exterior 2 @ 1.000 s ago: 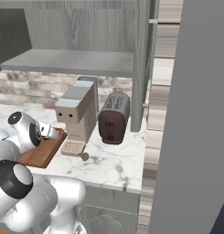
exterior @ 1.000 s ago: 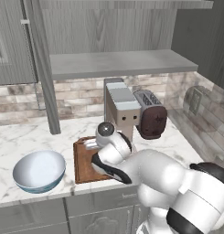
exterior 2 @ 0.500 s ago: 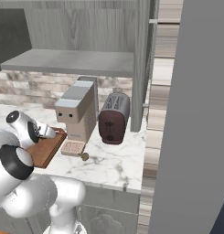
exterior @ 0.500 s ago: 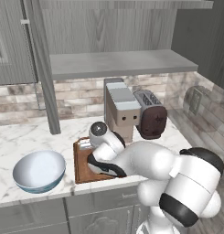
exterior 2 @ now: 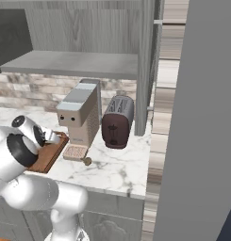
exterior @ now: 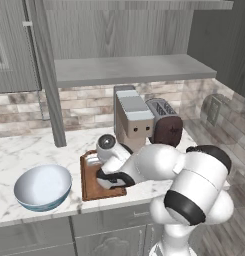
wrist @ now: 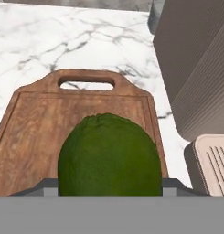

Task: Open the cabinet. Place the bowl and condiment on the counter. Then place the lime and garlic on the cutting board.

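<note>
In the hand view the dark green lime [wrist: 109,157] sits between the fingertips of my gripper [wrist: 109,188], which is shut on it just above the brown cutting board [wrist: 35,137], its loop handle pointing away. The gripper [exterior: 93,161] hovers over the board [exterior: 89,186] on the marble counter [exterior: 24,150]. On the counter left of the board stands the blue-and-white bowl [exterior: 42,187]. The garlic [exterior 2: 87,161] lies on the counter in front of the coffee machine. The cabinet stands open, its grey shelf [exterior: 129,67] bare. The condiment is out of view.
A beige coffee machine [exterior: 134,120] with a drip tray [wrist: 211,160] stands just to the right of the board, with a dark red toaster [exterior: 166,127] beside it. The open cabinet door [exterior: 46,75] hangs edge-on above the counter's back left. A tall grey panel [exterior 2: 197,117] walls off the right.
The hand has shifted slightly left over the cutting board and the arm's elbow has swung round. The lime stays in the grip; bowl and garlic have not moved.
</note>
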Motion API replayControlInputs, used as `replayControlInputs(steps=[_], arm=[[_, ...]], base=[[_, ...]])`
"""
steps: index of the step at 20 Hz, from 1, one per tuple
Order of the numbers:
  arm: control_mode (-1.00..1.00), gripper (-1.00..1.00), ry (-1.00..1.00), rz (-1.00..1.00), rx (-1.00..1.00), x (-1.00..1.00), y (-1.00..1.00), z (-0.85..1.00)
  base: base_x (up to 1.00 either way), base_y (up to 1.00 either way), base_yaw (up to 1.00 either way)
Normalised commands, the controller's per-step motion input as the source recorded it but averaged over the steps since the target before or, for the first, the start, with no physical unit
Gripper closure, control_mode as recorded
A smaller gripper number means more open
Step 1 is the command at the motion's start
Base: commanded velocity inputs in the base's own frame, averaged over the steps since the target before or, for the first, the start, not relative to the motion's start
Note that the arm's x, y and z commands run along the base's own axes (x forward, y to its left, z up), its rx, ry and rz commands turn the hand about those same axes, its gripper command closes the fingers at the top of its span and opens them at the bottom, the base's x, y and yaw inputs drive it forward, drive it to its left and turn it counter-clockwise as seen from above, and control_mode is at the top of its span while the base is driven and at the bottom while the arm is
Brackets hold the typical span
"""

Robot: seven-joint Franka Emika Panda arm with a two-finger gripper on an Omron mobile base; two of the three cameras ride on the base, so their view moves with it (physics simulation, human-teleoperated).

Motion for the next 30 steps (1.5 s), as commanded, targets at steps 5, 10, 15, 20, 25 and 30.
replayControlInputs(steps=[5,10,15,20,25,30], arm=[[-1.00,1.00,0.00,0.00,0.00,0.13,0.13,-0.17],[-1.00,1.00,0.00,0.00,0.00,0.19,0.21,-0.13],[-1.00,1.00,0.01,0.00,0.00,0.13,0.12,-0.13],[-1.00,1.00,0.04,0.00,0.00,0.05,0.01,-0.18],[-1.00,1.00,0.03,0.00,0.00,0.03,0.01,-0.21],[-1.00,1.00,0.06,0.00,0.00,0.08,0.04,-0.17]], base=[[0.00,0.00,0.00],[0.00,0.00,0.00],[0.00,0.00,0.00],[0.00,0.00,0.00],[0.00,0.00,0.00],[0.00,0.00,0.00]])
